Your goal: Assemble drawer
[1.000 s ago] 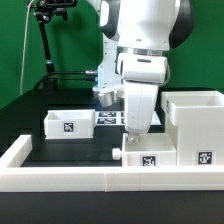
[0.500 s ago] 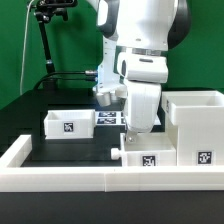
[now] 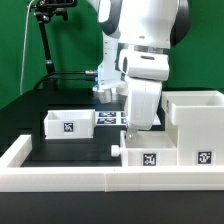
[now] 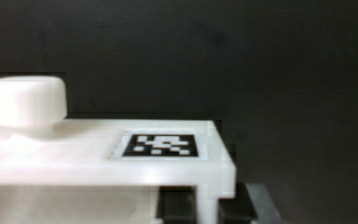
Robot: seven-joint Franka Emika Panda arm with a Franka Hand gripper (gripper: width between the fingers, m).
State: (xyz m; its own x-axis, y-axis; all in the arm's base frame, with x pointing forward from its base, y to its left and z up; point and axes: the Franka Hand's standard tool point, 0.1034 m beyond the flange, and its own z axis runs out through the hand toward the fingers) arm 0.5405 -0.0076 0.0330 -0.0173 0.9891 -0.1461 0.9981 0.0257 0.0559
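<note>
The drawer is in three white parts. The tall housing (image 3: 195, 118) stands at the exterior view's right. One knobbed tray (image 3: 148, 157) lies right against the housing's lower side, its knob (image 3: 117, 151) pointing to the exterior view's left. My gripper (image 3: 140, 133) reaches down onto this tray. In the wrist view the gripper (image 4: 210, 208) is shut on a thin white wall of the tray (image 4: 87, 160), one dark finger (image 4: 178, 205) on each side of it. Beyond the wall are the knob (image 4: 28, 100) and a square tag (image 4: 163, 145). The other tray (image 3: 70, 124) rests apart at the exterior view's left.
A low white border wall (image 3: 60, 178) runs along the front and up the exterior view's left side. The marker board (image 3: 108, 117) lies flat behind the arm. A black stand with a cable (image 3: 45, 50) rises at the back left.
The arm and the held tray have shifted very slightly. The gripper stays shut and the other parts have not moved.
</note>
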